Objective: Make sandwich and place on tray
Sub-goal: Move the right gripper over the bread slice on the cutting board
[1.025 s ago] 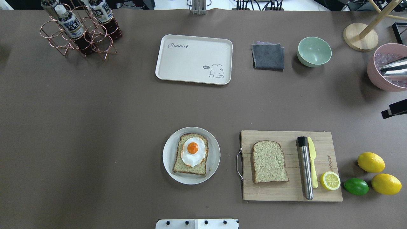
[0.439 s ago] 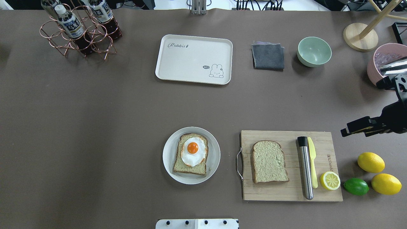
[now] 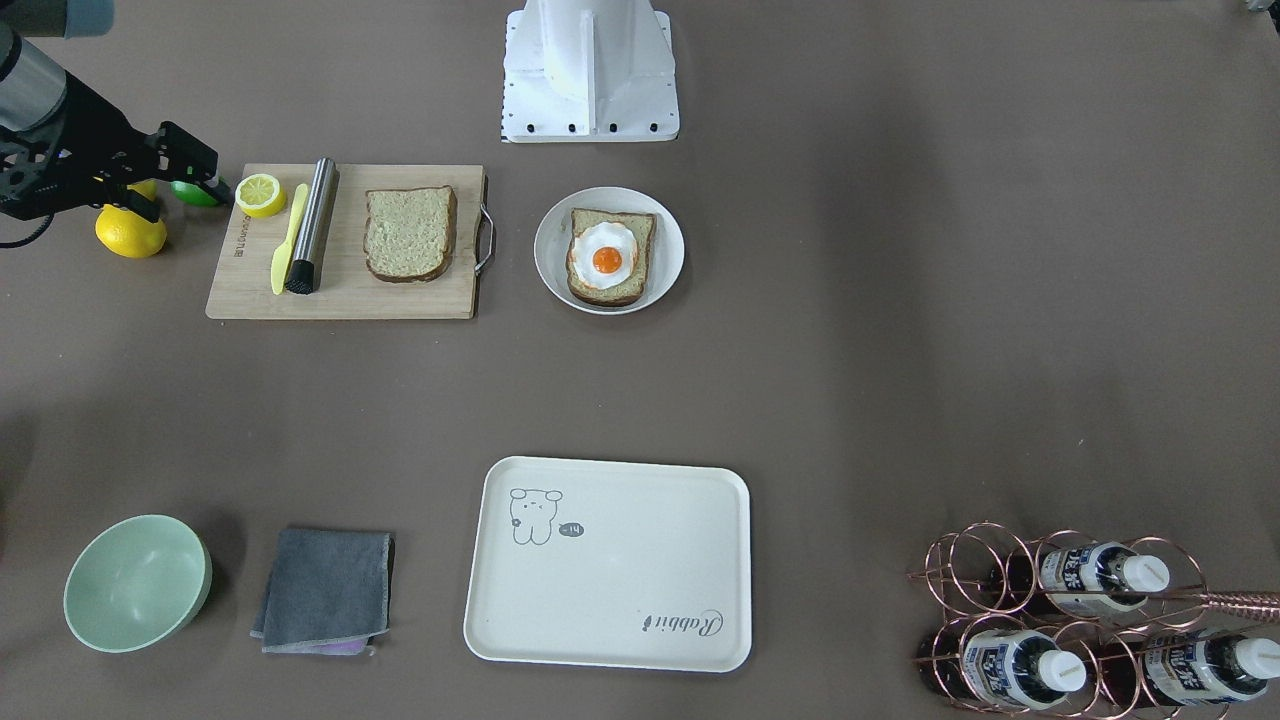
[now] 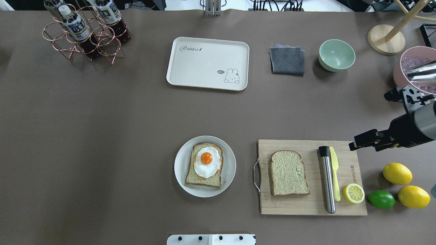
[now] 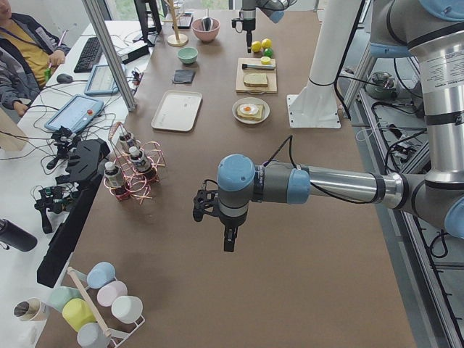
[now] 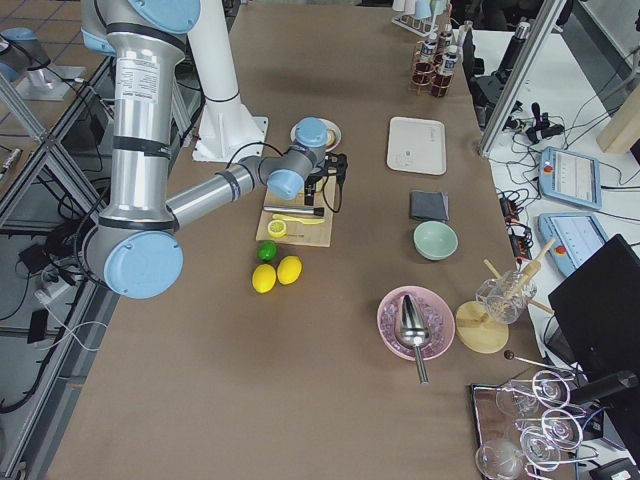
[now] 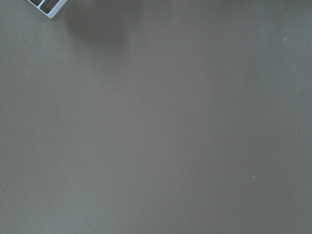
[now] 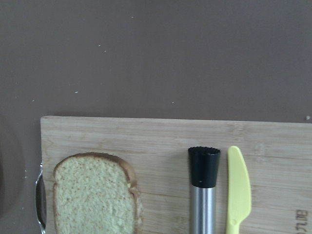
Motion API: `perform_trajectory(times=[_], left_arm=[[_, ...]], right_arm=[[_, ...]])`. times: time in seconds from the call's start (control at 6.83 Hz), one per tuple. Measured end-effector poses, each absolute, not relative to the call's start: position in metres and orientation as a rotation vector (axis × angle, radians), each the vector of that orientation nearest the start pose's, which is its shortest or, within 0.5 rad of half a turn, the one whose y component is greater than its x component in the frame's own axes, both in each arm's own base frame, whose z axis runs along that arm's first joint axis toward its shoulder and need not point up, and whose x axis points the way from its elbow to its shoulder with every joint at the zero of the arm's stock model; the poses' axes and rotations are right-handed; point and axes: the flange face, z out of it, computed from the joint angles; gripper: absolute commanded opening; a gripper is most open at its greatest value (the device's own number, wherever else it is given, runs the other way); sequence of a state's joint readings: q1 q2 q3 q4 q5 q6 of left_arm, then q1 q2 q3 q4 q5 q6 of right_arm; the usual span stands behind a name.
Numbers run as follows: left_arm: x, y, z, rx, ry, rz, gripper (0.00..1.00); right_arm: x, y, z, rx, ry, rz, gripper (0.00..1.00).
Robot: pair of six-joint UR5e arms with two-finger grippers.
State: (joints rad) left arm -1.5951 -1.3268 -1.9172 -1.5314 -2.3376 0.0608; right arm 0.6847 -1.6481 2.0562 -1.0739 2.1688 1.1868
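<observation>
Top slice (image 4: 289, 173): lying flat on board (image 4: 306, 206), long axis running toward the robot. It is sitting left of, and nearer the robot than, right gripper (image 4: 356, 143), which is hovering over the board's far right corner, holding nothing; jaw spread not discernible. Egg slice (image 4: 204, 165) is waiting on plate (image 4: 229, 177). Tray (image 4: 204, 64) is lying well beyond. Left gripper (image 5: 229, 239) is hanging far off, jaws unreadable; right arm nearer.

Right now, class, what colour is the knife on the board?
Knife: pale yellow; right wrist view.
</observation>
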Motion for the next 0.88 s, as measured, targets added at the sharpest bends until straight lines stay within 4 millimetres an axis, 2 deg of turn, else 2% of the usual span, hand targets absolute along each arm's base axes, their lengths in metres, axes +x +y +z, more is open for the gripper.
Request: perform_trajectory(times=[0.29,0.59,0.88], left_arm=[[-0.073,-0.390,0.601,0.112,0.761,0.068,0.98],[-0.073,-0.391,0.605,0.126,0.757,0.071,0.98],[-0.073,-0.392,0.606,0.132,0.759,0.071,0.98]], right_arm=[[-0.343,-0.327,0.395,-0.039,-1.019,0.025,0.94],[-0.370,-0.312,0.393,-0.047,-1.005,0.049,0.93],[-0.389,-0.306,0.397,-0.049,-0.997,0.060,0.87]])
